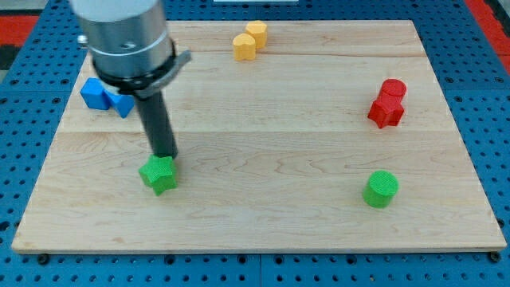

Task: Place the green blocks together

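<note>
A green star-shaped block (pixel 158 174) lies at the lower left of the wooden board (pixel 263 119). A green cylinder (pixel 381 189) stands at the lower right, far apart from it. My tip (pixel 164 155) stands at the top edge of the green star block, touching it or nearly so, on the side toward the view's top.
Two blue blocks (pixel 104 95) sit at the left edge, partly hidden behind the arm. Two yellow blocks (pixel 250 40) sit together at the top centre. Two red blocks (pixel 388 102) sit together at the right. A blue pegboard surrounds the board.
</note>
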Motion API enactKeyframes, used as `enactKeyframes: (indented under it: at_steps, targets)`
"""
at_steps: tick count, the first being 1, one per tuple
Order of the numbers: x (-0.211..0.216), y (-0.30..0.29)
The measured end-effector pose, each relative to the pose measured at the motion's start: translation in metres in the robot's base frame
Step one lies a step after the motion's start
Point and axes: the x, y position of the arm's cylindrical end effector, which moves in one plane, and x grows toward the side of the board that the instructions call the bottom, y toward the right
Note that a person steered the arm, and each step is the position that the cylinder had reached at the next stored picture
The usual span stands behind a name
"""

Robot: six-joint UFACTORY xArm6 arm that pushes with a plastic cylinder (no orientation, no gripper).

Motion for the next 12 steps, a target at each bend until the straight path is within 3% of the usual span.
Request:
enactKeyframes:
  at_steps: [1,3,4,5,6,7,8,9,11,12]
  targets:
    - [0.017,-0.005]
    - [0.068,-0.094]
    - [0.089,-0.055]
    - [0.065,0.033]
    - [0.056,0.045]
    - [0.056,-0.016]
    - [0.047,-0.011]
    - [0.028,0.036]
    - [0.018,0.055]
    - [-0.015,0.081]
